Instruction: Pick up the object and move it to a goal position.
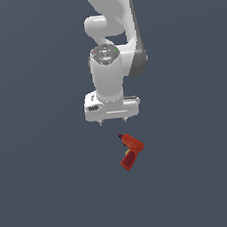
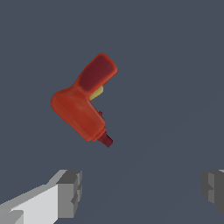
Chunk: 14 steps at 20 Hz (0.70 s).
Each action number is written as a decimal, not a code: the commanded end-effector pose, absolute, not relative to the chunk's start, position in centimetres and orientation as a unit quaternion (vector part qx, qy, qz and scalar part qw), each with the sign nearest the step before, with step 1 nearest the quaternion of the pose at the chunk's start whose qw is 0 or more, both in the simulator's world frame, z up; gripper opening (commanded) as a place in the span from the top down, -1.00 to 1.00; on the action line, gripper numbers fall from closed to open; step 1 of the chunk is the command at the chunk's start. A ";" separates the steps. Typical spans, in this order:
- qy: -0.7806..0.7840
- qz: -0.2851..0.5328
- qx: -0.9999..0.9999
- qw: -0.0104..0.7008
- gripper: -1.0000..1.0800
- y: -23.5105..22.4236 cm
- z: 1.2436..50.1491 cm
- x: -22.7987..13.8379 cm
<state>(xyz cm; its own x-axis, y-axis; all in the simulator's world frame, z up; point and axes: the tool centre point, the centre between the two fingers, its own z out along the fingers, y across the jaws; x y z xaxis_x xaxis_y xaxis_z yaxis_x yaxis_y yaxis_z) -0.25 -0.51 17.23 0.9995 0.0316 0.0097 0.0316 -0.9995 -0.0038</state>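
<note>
Hung open above the floor, gripper [image 1: 114, 121] with its two grey fingers [image 2: 70, 192] spread wide and nothing between them, as seen in the wrist view. Pointed straight down from one white arm [image 1: 111, 32], short fingertips just visible under the wide white hand in the exterior view. Lay apart from the gripper, one red-orange toy drill [image 1: 130, 150], resting on the dark blue-grey floor [image 1: 44, 191], just below the hand in the exterior view and a little toward that view's right. Was not touched by either finger. Showed a dark tip [image 2: 106, 140] turned toward the gripper, an angled handle with a darker red end [image 2: 98, 72] turned away, and a small yellow patch [image 2: 97, 92] in the crook between body and handle. Was narrower than the gap between the fingers. Had open room on every side of the drill, with plain floor running to all picture edges and no wall, rim or border in sight. Carried no readable writing or brand on the drill; only small coloured dots on the arm's round joint cap [image 1: 104, 52], too small to read. Counted: one arm, one gripper, two fingers, one drill.
</note>
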 end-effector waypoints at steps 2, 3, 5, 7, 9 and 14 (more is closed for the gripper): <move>-0.016 -0.004 -1.000 0.002 -1.00 -0.5 17.2 -0.3; -0.016 -0.003 -1.000 0.001 -1.00 -0.6 17.1 -0.3; -0.018 0.002 -1.000 -0.002 -1.00 -0.7 16.9 -0.5; -0.019 0.005 -1.000 -0.004 -1.00 -0.8 16.8 -0.7; -0.019 0.005 -1.000 -0.004 -1.00 -0.8 16.8 -0.7; -0.029 0.005 -1.000 -0.003 -1.00 -0.7 16.5 -0.6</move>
<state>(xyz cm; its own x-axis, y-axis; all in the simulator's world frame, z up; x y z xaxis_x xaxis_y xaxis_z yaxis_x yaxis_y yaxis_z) -0.62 -0.72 16.65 0.9987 0.0506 -0.0095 0.0506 -0.9987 0.0064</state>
